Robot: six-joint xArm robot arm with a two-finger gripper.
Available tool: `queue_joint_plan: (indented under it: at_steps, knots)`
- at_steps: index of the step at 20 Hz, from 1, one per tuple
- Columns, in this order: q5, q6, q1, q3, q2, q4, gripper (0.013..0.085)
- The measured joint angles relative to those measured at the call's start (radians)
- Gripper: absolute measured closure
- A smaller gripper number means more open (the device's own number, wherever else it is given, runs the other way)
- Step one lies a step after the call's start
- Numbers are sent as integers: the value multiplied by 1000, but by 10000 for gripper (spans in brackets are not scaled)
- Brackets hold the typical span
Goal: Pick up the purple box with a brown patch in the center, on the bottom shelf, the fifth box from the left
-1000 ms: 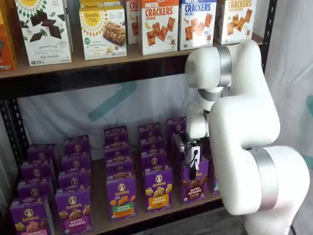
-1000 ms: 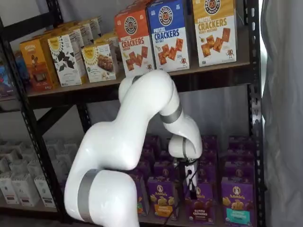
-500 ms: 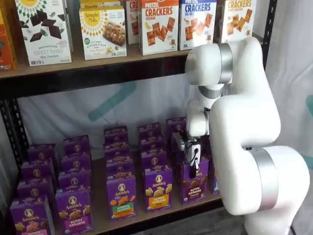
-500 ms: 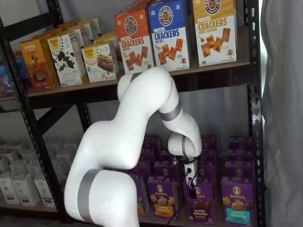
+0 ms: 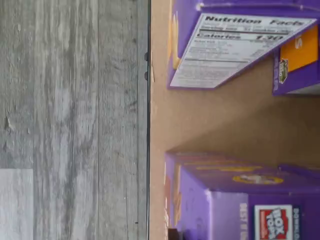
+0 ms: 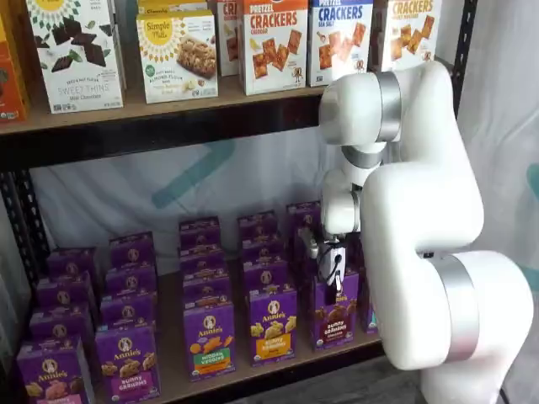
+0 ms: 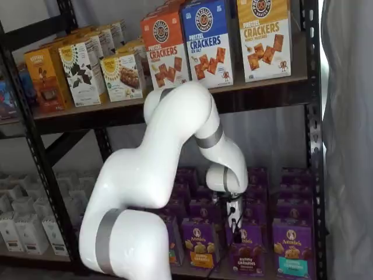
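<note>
On the bottom shelf, at the near edge and toward the right end of the front row, stands the purple box, an upright Annie's carton with dark brown crackers pictured at its centre. It also shows in a shelf view between a yellow-banded carton on its left and a teal-banded carton on its right. The gripper hangs down directly over the top of this box, its black fingers reaching the carton's upper edge with a cable running beside them. From either shelf view the fingers are seen too small and too much side-on, so I cannot tell whether the jaws are apart or clamped on the box. The white arm bends down from the right in front of the rack, hiding the cartons at the far right of the row.

Rows of more purple cartons fill the board behind and to the left. On the upper shelf stand cracker boxes and a Simple Mills box.

The wrist view shows the wooden board of the shelf with its dark front edge, grey plank floor beyond it, a purple carton's nutrition panel and another purple carton top close by.
</note>
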Motion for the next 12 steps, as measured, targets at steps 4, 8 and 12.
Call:
queue_joint_plan:
  at_steps: [4, 8, 12]
  knots:
    - [4, -6, 2, 6, -6, 9, 570]
    - [5, -1, 3, 14, -12, 5, 650]
    - [-3, 14, 3, 27, -18, -12, 650]
